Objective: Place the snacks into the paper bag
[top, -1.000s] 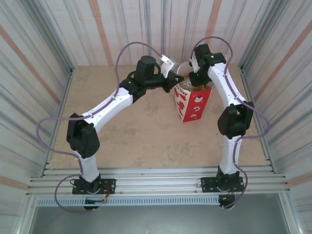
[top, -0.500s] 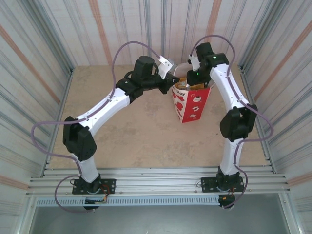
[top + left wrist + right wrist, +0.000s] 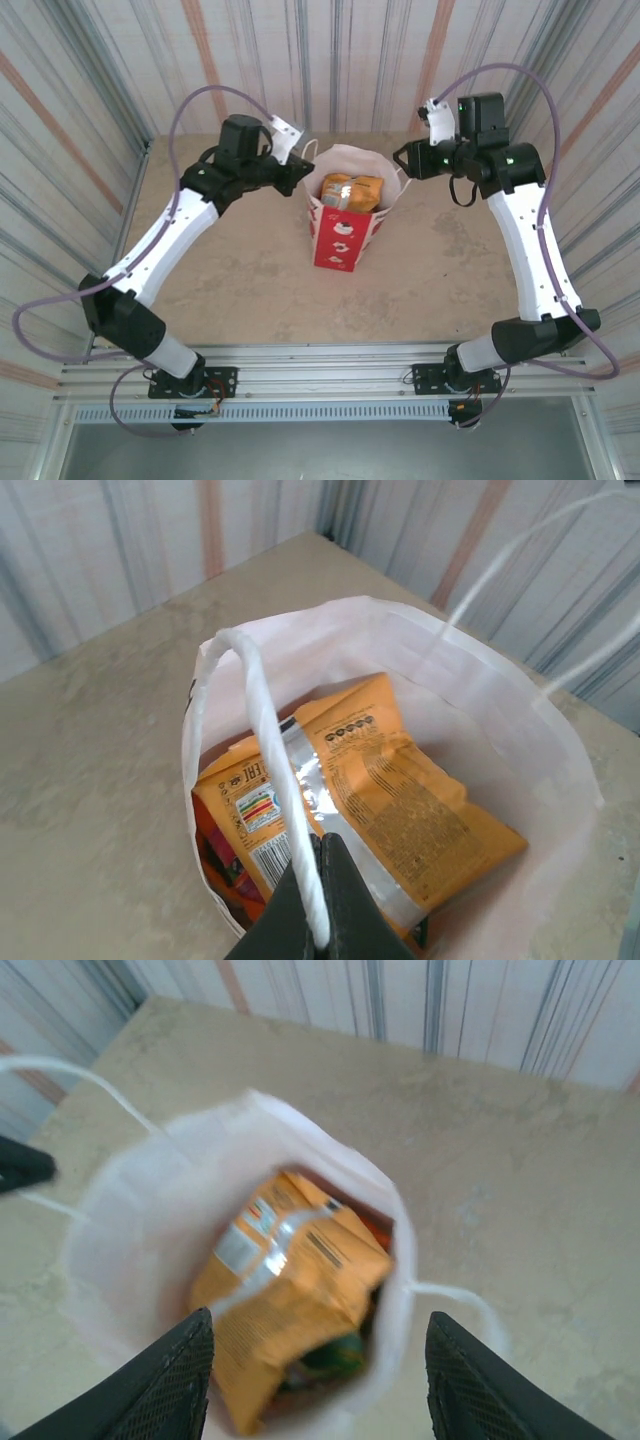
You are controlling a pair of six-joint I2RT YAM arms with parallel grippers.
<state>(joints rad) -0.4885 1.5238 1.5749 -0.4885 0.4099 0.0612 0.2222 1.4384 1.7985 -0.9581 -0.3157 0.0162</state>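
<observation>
Striped fabric-like walls are boxing in a beige stone-look tabletop (image 3: 250, 270), and the upright red paper gift bag with white printed shapes (image 3: 343, 235) is standing mid-frame in the top view, right between the two arms. So the left gripper (image 3: 318, 905) is pinching shut on the bag's thin white loop handle (image 3: 262, 730) at the left side of the mouth, basically propping the bag open. Meanwhile the right gripper (image 3: 318, 1316) is hanging just off the right-hand rim, looking down into the mouth, fingers spread wide with nothing in them. Inside, a big flat glossy orange pouch (image 3: 400, 790) is lying on top of the pile, its long axis running diagonally from upper left to lower right in the left wrist view, and a red packet (image 3: 215, 852) is peeking out underneath. My guess is everything's hinging on that handle grip: the left arm is the one attached to the bag, so if it's letting go carelessly the bag is probably tipping toward it.
</observation>
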